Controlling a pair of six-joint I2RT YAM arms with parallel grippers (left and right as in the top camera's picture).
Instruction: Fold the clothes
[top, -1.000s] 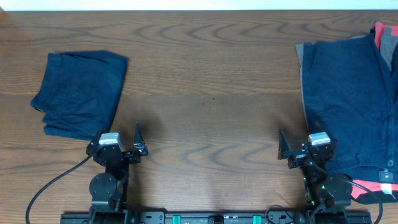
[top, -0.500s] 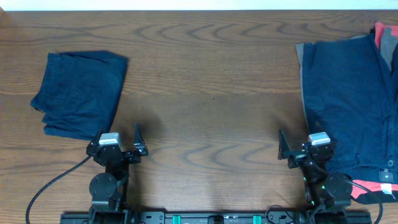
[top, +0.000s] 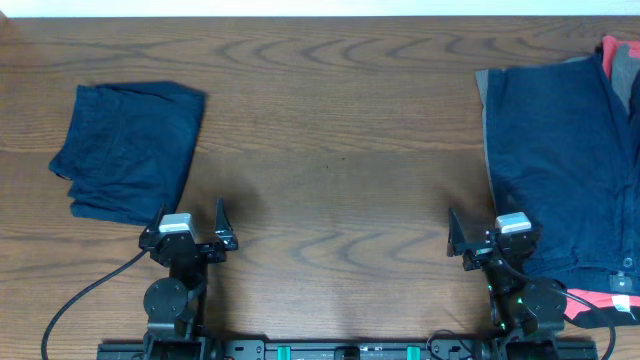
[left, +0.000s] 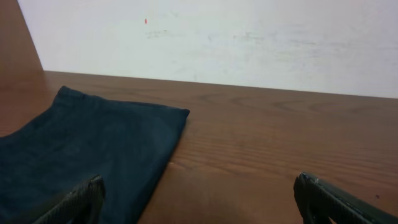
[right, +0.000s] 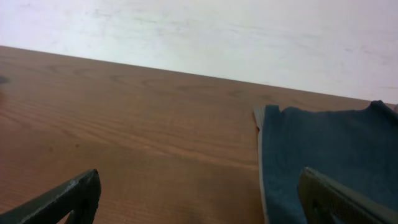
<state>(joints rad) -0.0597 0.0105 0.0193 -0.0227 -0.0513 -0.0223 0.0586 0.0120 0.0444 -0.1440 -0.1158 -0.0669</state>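
Overhead alone shows red garment (top: 622, 60); left gripper (top: 190, 220) and right gripper (top: 493, 232) gape empty.

- navy top garment (top: 560, 150), on the right-hand pile, overhead view: cut off by the right edge.
- grey garment (top: 486, 120): only a narrow strip along the pile's left side and a far-right corner show. The remainder is hidden under the navy.
- red garment (top: 622, 60): a far-right corner and a strip near the bottom edge show. The rest is covered or out of frame.
- pale tag (top: 622, 283), on the pile's near corner: too small to read.
- folded navy piece (left: 81, 149), left wrist view: cut by the left and bottom edges.
- left gripper (left: 198, 186) and right gripper (right: 199, 180), wrist views: only the fingertips show, at the bottom edge.
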